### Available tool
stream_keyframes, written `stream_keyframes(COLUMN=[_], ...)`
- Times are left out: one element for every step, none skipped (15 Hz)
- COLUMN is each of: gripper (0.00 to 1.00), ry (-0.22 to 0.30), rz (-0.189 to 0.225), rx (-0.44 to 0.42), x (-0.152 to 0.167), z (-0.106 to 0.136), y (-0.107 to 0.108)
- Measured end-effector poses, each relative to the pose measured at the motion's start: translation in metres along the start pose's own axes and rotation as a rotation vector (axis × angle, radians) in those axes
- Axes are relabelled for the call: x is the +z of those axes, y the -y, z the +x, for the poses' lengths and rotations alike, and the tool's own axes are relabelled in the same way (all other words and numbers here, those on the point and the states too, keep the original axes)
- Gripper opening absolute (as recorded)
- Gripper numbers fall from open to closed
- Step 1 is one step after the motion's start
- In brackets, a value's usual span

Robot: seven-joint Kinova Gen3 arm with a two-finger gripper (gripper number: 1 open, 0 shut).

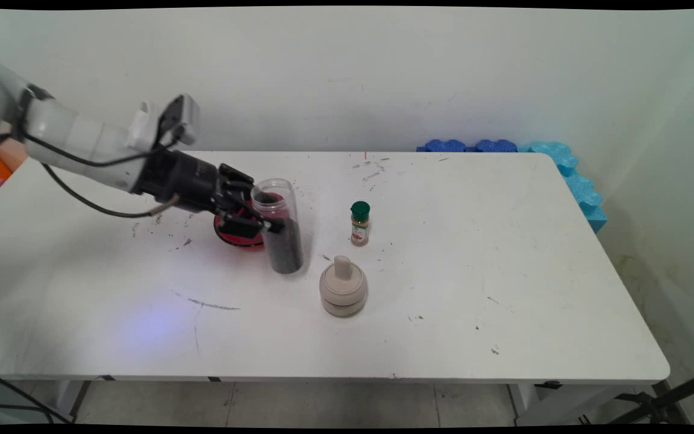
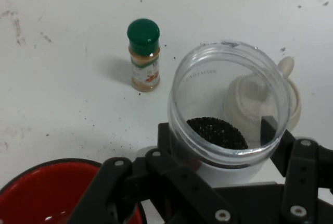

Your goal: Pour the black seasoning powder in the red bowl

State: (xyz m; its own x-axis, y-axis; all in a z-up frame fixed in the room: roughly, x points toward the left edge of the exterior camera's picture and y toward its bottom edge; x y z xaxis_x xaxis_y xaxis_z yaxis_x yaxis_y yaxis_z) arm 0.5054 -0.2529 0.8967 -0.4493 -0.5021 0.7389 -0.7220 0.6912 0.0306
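The black two-finger gripper (image 1: 262, 212) is seen clamped on a clear open-topped jar (image 1: 282, 229), with one finger pressed against each side of the jar's upper wall just below the rim. In the hand view the gripper (image 2: 223, 143) is shown with its fingers spread only as far as the jar's width, and one fingertip (image 2: 269, 129) is visible through the clear plastic on the right side of the jar (image 2: 229, 125). The jar is held close to upright, leaning slightly, with its base at or just above the white table (image 1: 443, 271); whether it is lifted clear of the surface cannot be told. A dark granular fill is seen in the lower part of the jar, and the upper part is empty and transparent. A red bowl with a dark rim (image 1: 235, 235) lies on the table directly behind and below the gripper, just beside the jar; in the hand view the bowl (image 2: 47, 193) is seen at the lower left. A small spice bottle with a green cap (image 1: 359, 223) stands upright to the right of the jar, apart from it. A beige lidded pot with a knob (image 1: 343, 290) sits nearer the front edge, to the right of the jar's base and below the spice bottle.
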Motion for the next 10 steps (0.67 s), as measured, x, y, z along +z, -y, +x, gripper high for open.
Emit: stream_keyframes(gripper=[0.00,0.00,0.00,0.00,0.00,0.00,0.00,0.00,0.00,0.00], ry=[-0.002,-0.002,-0.003,-0.003,-0.004,-0.006,-0.008,-0.010,-0.013,-0.016], rz=[-0.007,-0.017,-0.024,-0.032,-0.040,-0.047,-0.052,-0.058,-0.063,-0.068], rx=[0.003,0.009,0.014,0.020,0.025,0.029,0.032,0.033,0.033,0.033], x=[-0.009,-0.020,-0.029,-0.040,-0.050,-0.060,-0.068,-0.077,-0.085,-0.092], z=[0.002,0.005,0.007,0.010,0.013,0.017,0.021,0.025,0.030,0.035], y=[0.000,0.000,0.001,0.002,0.003,0.005,0.006,0.007,0.009,0.011])
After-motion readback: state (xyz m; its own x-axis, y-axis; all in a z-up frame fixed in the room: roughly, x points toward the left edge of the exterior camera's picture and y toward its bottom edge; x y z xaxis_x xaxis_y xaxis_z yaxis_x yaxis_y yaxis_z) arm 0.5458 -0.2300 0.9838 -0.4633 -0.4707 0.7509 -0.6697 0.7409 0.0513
